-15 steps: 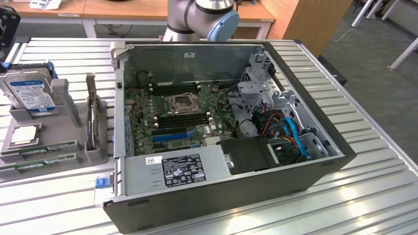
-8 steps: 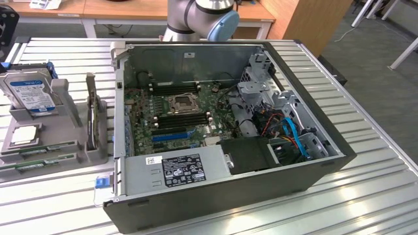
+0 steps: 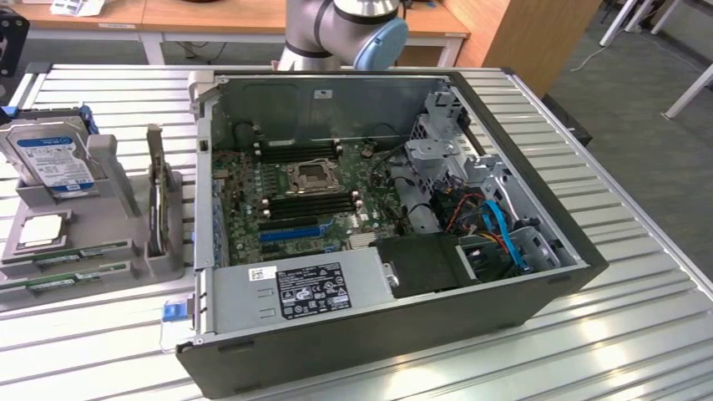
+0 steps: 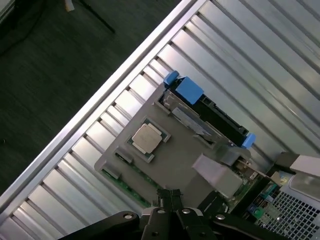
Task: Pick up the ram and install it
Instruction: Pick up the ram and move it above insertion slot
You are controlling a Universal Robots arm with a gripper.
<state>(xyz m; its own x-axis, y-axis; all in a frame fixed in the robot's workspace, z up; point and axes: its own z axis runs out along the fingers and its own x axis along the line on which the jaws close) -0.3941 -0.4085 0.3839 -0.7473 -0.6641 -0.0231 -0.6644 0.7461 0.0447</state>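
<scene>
Ram [image 3: 76, 253] partly hidden in gray holder [image 3: 112, 159]

One computer case [image 3: 446, 330], one hard drive [image 3: 50, 157], one processor [image 4: 146, 138], two ram sticks [image 3: 80, 251].

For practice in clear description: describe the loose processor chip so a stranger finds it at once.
Start at the open computer case; to the exterior view's left sits a grey holder. The processor chip lies flat in it, square and silvery, unlike the upright hard drive and the thin green ram.
</scene>
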